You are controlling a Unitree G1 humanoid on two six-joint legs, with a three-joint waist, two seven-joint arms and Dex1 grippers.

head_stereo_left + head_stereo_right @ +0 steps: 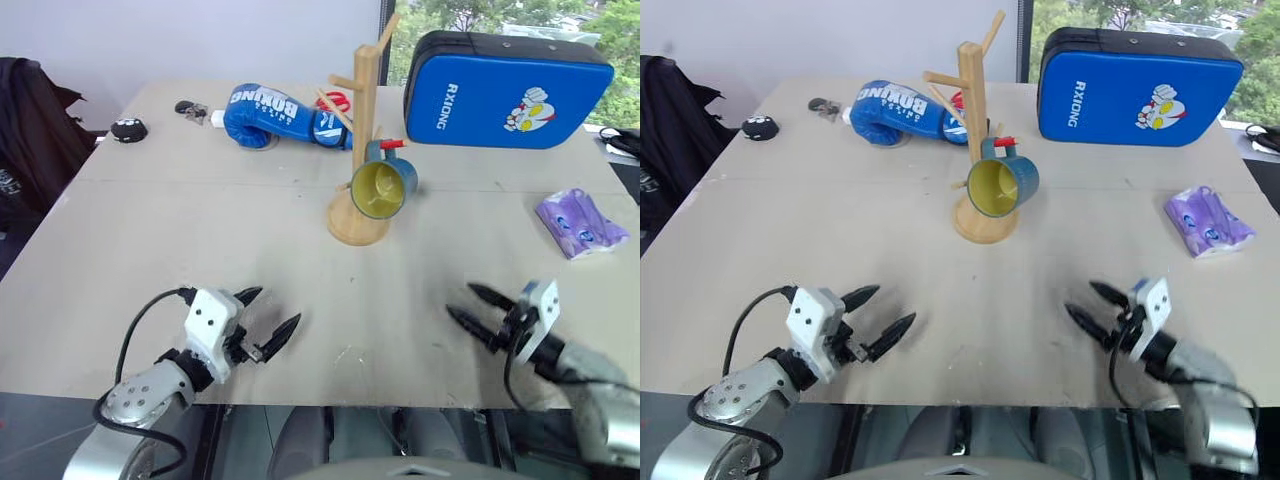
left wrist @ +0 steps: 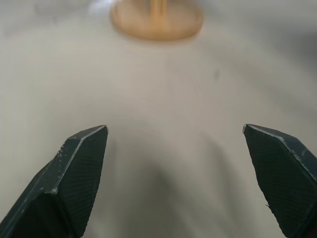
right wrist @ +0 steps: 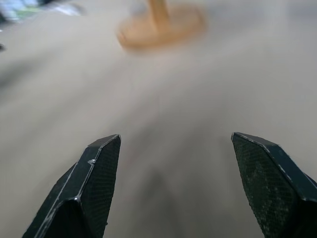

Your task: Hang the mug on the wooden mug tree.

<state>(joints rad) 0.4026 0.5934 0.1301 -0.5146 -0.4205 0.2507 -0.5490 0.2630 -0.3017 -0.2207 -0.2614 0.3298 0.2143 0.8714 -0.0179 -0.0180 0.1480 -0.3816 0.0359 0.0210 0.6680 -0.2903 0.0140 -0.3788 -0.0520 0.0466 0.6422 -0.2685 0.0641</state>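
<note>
The dusty-blue mug [image 1: 385, 186] with its yellow inside hangs by its handle on a low peg of the wooden mug tree [image 1: 364, 110], tilted with its mouth facing me. The tree's round base [image 1: 350, 222] rests on the table's middle. My left gripper [image 1: 268, 314] hovers low over the near left of the table, open and empty, well short of the tree. At the near right my right gripper [image 1: 470, 303] is open too, with nothing between its fingers. Both wrist views show the tree's base [image 2: 157, 21] ahead, beyond the open fingers.
Behind the tree lie a blue boxing glove [image 1: 272, 115] and red scissors [image 1: 336, 101]. A blue strike pad [image 1: 505, 88] stands at the back right and a purple tissue pack [image 1: 581, 222] lies at the right. Small dark items [image 1: 129, 129] sit at the back left.
</note>
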